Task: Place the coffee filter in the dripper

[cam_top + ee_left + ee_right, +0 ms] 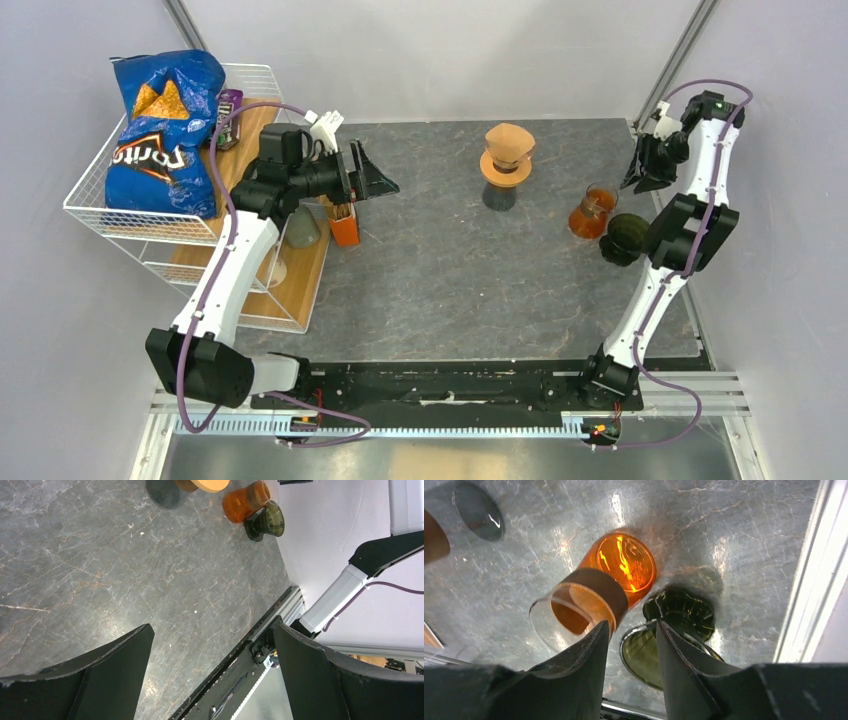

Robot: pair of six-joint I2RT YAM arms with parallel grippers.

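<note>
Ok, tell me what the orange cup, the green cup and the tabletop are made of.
Orange cup: likely tinted glass, glossy; light glows through its base. Green cup: apparently dark tinted glass, translucent with a shiny rim. Tabletop: grey, veined, stone-look, slight sheen; real stone or print, cannot tell.

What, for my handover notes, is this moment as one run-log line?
left gripper open, empty, over table | right gripper part open, empty, above amber glass and green glass | dripper mid-table, no gripper at it
</note>
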